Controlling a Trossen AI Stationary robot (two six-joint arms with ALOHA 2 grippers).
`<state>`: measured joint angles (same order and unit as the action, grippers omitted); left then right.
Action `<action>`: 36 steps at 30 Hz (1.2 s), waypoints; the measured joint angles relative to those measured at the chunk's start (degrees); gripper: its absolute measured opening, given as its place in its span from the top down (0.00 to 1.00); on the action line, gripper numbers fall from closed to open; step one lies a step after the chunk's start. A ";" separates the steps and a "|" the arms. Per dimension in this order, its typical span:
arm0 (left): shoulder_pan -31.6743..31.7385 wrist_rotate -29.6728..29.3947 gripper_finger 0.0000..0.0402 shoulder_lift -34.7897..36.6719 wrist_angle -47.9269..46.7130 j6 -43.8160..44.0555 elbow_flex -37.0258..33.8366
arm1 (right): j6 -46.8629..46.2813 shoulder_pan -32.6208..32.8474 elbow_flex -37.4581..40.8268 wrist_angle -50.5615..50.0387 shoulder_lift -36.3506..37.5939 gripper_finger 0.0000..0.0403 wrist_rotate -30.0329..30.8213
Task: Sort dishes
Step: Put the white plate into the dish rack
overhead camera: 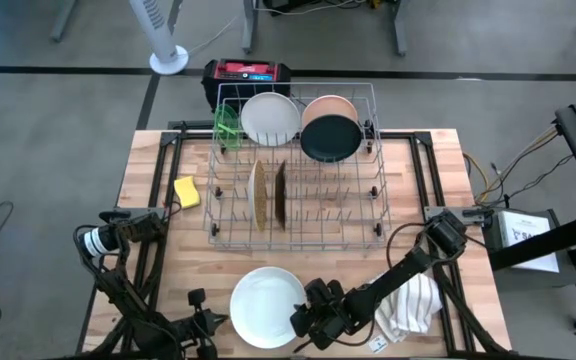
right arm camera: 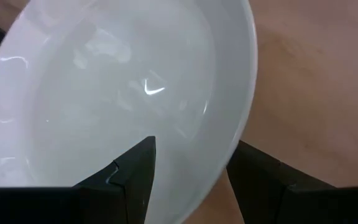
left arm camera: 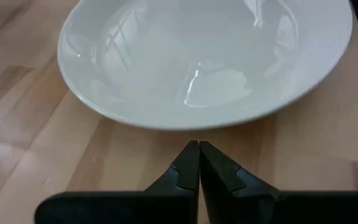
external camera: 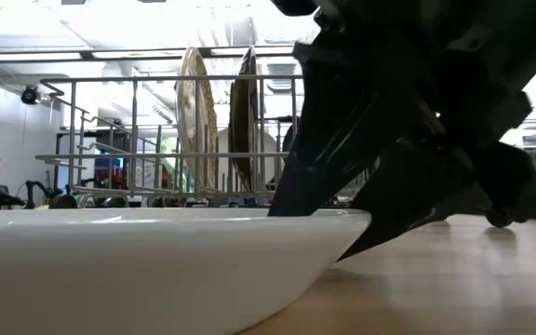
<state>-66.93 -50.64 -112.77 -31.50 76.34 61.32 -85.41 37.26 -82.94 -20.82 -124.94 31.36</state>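
Observation:
A large white plate (overhead camera: 266,306) lies flat on the wooden table near its front edge. My right gripper (right arm camera: 194,146) is open at the plate's right rim (right arm camera: 244,118). One finger stands over the plate's inside and the other outside the rim. My left gripper (left arm camera: 199,144) is shut, low over the table, with its tips a little short of the plate's left rim (left arm camera: 185,126). In the wire rack (overhead camera: 214,232) a white plate (overhead camera: 269,117), a peach dish (overhead camera: 340,103), a black dish (overhead camera: 330,138), a green dish (overhead camera: 228,125), a speckled tan plate (overhead camera: 258,195) and a brown plate (overhead camera: 281,193) stand on edge. My right gripper comes slanting down from the table's right, its open fingers on either side of the plate's right rim (external camera: 347,219). In the low view one fingertip (external camera: 282,200) dips behind the rim and the other (external camera: 356,244) sits beside the outer wall. Whether either touches the plate, I cannot tell.
A yellow sponge (overhead camera: 187,192) lies left of the rack. A crumpled white cloth (overhead camera: 413,305) lies under my right arm, right of the plate. A black and red box (overhead camera: 248,74) sits behind the rack. Bare wood shows between the rack and the plate.

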 joint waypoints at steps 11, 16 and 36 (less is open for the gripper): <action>0.92 0.13 1.00 0.00 2.77 -3.96 0.00 | 2.47 -0.20 0.13 -0.11 -0.04 0.66 -0.37; 0.98 0.49 1.00 0.00 3.33 -4.13 0.03 | 3.13 -0.24 0.15 -0.01 -0.04 0.83 -0.01; 0.48 17.49 1.00 0.09 -10.02 4.61 5.92 | 8.93 -0.48 -0.04 0.66 0.41 0.98 5.26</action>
<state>-66.45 -33.15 -112.68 -41.52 80.95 67.24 -76.48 36.78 -82.98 -20.16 -124.53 36.61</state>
